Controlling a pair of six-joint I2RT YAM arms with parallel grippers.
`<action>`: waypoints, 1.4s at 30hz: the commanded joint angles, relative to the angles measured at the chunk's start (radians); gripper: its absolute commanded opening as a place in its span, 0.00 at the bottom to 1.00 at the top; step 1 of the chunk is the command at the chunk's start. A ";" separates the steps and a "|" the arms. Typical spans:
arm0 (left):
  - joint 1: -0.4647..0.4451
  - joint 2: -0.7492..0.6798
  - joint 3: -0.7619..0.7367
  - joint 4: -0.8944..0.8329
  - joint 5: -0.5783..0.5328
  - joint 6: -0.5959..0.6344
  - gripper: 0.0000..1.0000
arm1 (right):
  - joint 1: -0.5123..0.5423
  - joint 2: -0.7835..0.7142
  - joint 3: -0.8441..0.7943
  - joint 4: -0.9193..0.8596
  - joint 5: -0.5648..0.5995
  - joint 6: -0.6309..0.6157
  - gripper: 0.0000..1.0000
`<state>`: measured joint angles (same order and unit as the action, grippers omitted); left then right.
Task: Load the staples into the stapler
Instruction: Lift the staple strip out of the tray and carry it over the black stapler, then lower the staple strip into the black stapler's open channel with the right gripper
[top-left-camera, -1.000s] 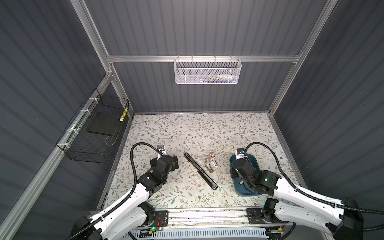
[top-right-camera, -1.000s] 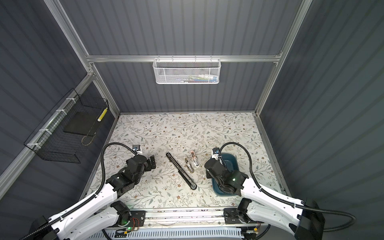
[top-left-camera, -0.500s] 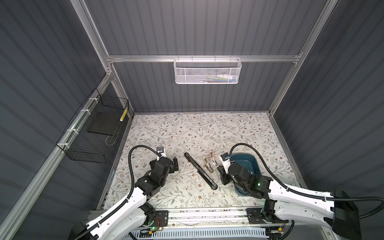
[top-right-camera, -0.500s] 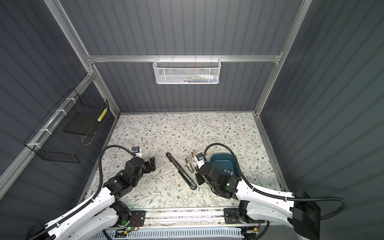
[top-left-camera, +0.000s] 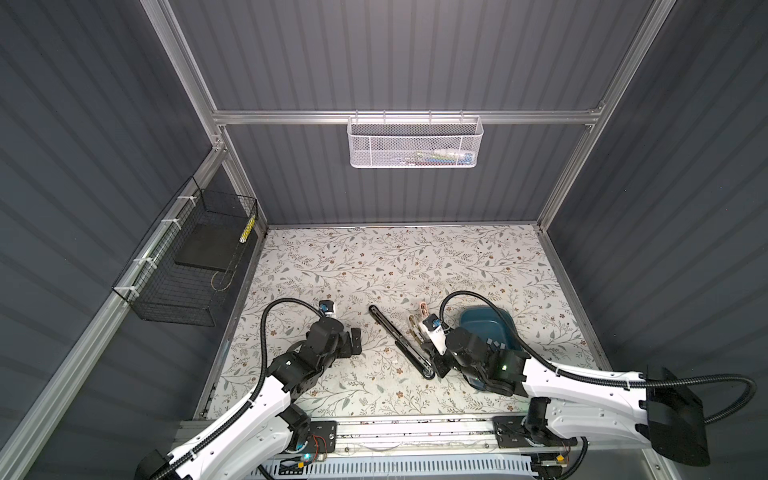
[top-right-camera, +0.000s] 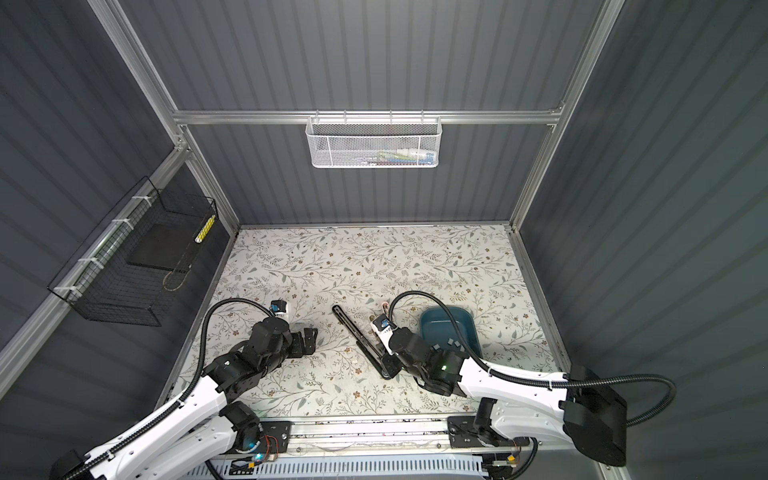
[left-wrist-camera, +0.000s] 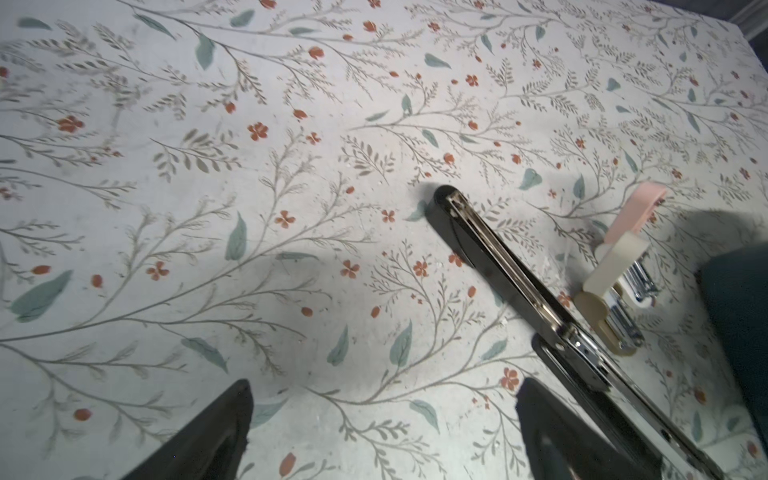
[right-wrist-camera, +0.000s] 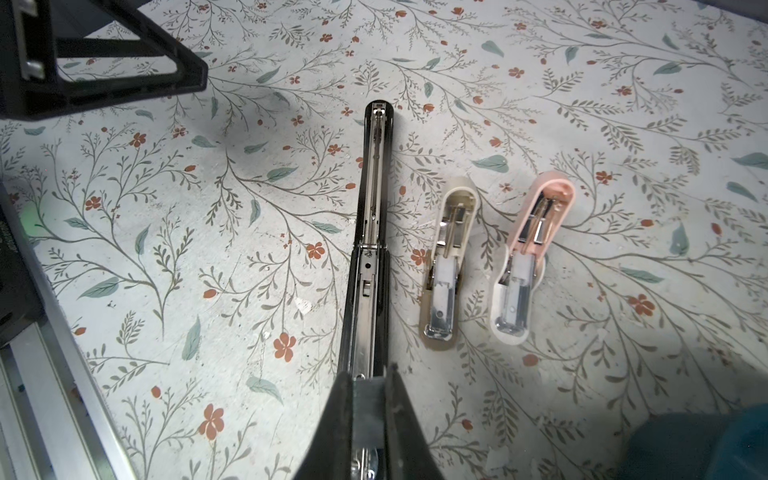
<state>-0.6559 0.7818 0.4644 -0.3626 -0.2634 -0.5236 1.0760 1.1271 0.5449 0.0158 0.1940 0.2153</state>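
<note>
A long black stapler (top-left-camera: 395, 336) (top-right-camera: 357, 338) lies opened flat on the floral mat, its metal channel facing up (right-wrist-camera: 374, 187) (left-wrist-camera: 498, 266). My right gripper (top-left-camera: 434, 362) (top-right-camera: 390, 365) (right-wrist-camera: 370, 374) hovers over the stapler's near end. It is shut on a small grey strip of staples (right-wrist-camera: 369, 399), which is in line with the channel. More grey staples (top-left-camera: 492, 343) lie in the blue tray (top-left-camera: 486, 322) (top-right-camera: 446, 322) behind the right arm. My left gripper (top-left-camera: 355, 341) (top-right-camera: 309, 340) (left-wrist-camera: 384, 386) is open and empty, just left of the stapler.
Two small opened staplers lie right of the black one, a beige one (right-wrist-camera: 451, 249) (top-left-camera: 412, 332) and a pink one (right-wrist-camera: 536, 249) (top-left-camera: 423, 309). A white mesh basket (top-left-camera: 415, 143) hangs on the back wall and a black wire basket (top-left-camera: 187, 270) on the left wall.
My right gripper has moved left from over the blue tray to the near end of the black stapler, carrying the staples. My left gripper has shifted slightly towards the stapler and stays open.
</note>
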 joint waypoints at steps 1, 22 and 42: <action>-0.004 -0.006 -0.011 0.015 0.101 0.013 0.99 | 0.012 0.023 0.038 0.013 -0.021 -0.021 0.09; -0.003 -0.058 -0.041 0.029 0.103 0.007 0.99 | 0.056 0.118 0.021 0.010 0.027 -0.001 0.08; -0.003 -0.073 -0.045 0.027 0.102 0.003 0.99 | 0.059 0.158 0.001 0.047 0.057 -0.005 0.08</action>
<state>-0.6559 0.7174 0.4294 -0.3439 -0.1707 -0.5240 1.1305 1.2713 0.5571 0.0490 0.2356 0.2085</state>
